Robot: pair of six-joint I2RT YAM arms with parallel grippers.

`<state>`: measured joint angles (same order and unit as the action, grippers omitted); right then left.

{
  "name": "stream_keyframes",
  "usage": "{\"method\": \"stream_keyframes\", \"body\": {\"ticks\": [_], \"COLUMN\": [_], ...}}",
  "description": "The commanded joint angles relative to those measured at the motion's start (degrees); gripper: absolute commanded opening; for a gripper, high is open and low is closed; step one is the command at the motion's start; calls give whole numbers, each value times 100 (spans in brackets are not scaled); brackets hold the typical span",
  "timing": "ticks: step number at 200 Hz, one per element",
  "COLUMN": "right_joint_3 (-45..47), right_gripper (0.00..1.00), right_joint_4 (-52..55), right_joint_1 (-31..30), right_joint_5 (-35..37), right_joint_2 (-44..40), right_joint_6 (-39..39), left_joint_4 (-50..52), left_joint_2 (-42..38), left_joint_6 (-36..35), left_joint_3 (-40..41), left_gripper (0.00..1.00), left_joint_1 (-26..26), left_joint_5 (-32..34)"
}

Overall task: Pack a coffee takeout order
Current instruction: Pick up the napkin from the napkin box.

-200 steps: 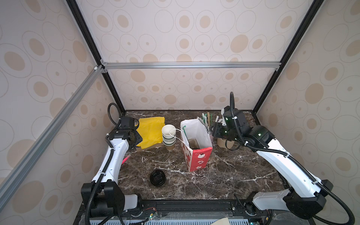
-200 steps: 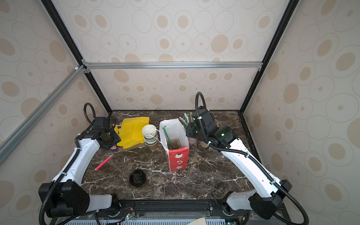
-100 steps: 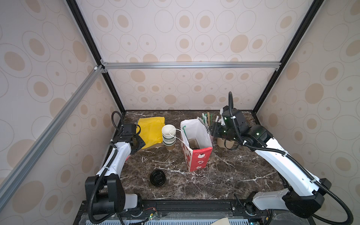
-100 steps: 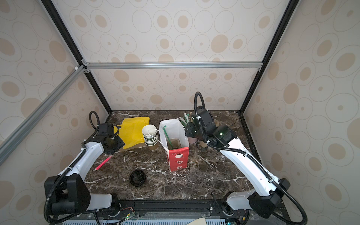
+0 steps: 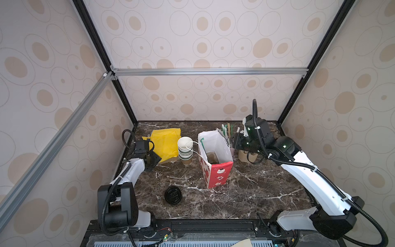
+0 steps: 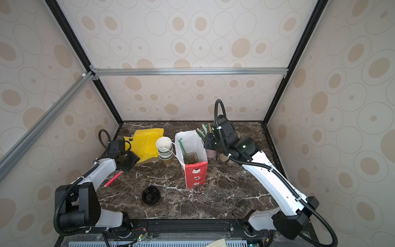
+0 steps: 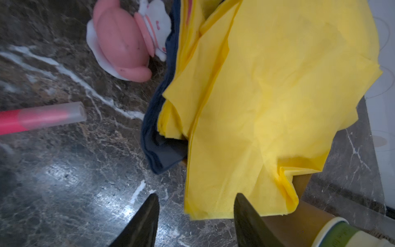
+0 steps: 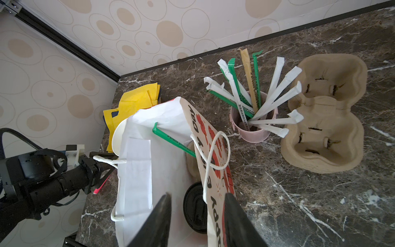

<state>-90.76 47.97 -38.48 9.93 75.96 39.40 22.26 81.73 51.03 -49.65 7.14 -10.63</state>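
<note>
Upright and open-mouthed in the middle of the dark marble table (image 5: 245, 192): a red-and-white paper gift bag (image 5: 215, 171). Low inside it, caught only by the right wrist view, a black cup lid (image 8: 195, 208) next to a brown pulp piece (image 8: 190, 164); any cup under that lid hidden by the bag wall. Slanting out of the bag's rear-left corner, a green wrapped straw (image 6: 184, 149). Just left of the bag, a stack of lidless paper cups (image 5: 185, 149). Further left of the bag and nearer the back wall, the crumpled yellow paper napkin (image 5: 165, 142), spread over a navy cloth (image 7: 158, 149), with a pink-and-white cartoon figure (image 7: 124, 42) lying beside that cloth. Also left of the bag, at the napkin's front edge, the left gripper (image 7: 196, 195): hovers low over the marble, jaws roughly half parted, clamps nothing; napkin corner in line with the gap, contact impossible to judge. Just right of the bag, toward its rear, the right gripper (image 8: 197, 195): jaws apart, framing the rim of the bag's right wall, pinching nothing. Right of the bag, past a pink cup of wrapped straws (image 8: 254, 126), the brown moulded-pulp cup tray (image 8: 324, 119), resting pockets-up on the table and just beside that cup. In front of the bag and somewhat left, a loose black lid (image 5: 173, 195), flat on the marble. Well left of the bag, near the left gripper, a pink pen (image 6: 113, 178) on the tabletop.
</note>
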Motion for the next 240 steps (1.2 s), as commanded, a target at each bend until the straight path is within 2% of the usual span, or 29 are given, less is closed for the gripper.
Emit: {"method": "stream_keyframes", "body": {"ticks": [1, 112, 155, 175, 240], "right_joint_3": [-174, -52, -35, -29, -44], "right_gripper": [43, 42, 42, 42, 42], "right_joint_4": [125, 137, 169, 169, 161], "right_joint_1": [32, 27, 30, 30, 31], "right_joint_5": [43, 131, 162, 162, 93], "right_joint_2": [15, -152, -202, -204, -170], "right_joint_6": [-15, 147, 138, 139, 113], "left_joint_4": [-476, -1027, -939, -884, -784], "left_joint_2": [103, 343, 220, 107, -88], "left_joint_6": [325, 680, 659, 653, 641], "left_joint_3": [77, 249, 262, 283, 290], "left_gripper": [52, 30, 24, 18, 14], "left_joint_1": [68, 115, 128, 119, 123], "left_joint_5": [-212, -543, -523, -492, -421]}}
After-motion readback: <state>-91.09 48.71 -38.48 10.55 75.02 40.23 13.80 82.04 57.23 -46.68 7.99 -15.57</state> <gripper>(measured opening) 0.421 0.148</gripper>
